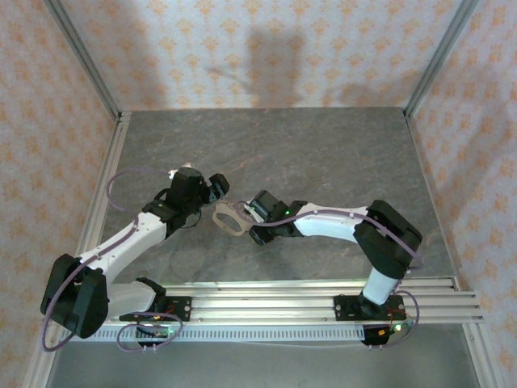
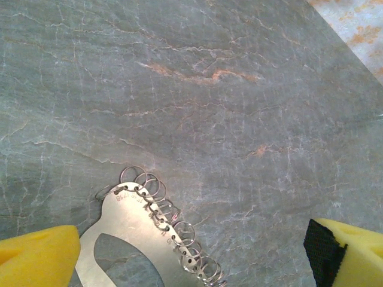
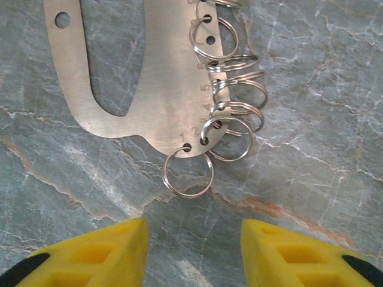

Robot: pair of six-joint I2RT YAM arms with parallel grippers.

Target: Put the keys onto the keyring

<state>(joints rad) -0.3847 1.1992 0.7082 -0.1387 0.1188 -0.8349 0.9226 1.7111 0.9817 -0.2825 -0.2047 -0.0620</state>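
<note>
Where the arms start: two bases on the aluminium rail [image 1: 307, 295] along the bottom of the top view, left arm lower left, right arm lower right.
Left gripper [image 1: 216, 188]: just left of centre in the top view, pointing right; in its wrist view the yellow fingers [image 2: 37, 258] sit in the two bottom corners, spread wide, nothing clamped.
Right gripper [image 1: 252, 212]: just right of centre in the top view, pointing left; its fingers [image 3: 102, 254] stand apart at the bottom of its wrist view, holding nothing.
Keyring [image 1: 230, 220]: flat on the table between the two grippers, a thin metal plate with an oval cut-out and a row of small split rings [image 3: 230, 89] along one edge.
Keyring to left gripper: the plate's rounded end is at the bottom of the left wrist view, just beside the lower-left finger; touching or not, cannot tell.
Keyring to right gripper: the plate is upper left-centre in the right wrist view; its lowest ring lies just above the gap, apart from both fingers.
Table [image 1: 323, 153]: grey veined stone, running to mid-frame.
Walls [image 1: 242, 48]: pale patterned panels across the top.
</note>
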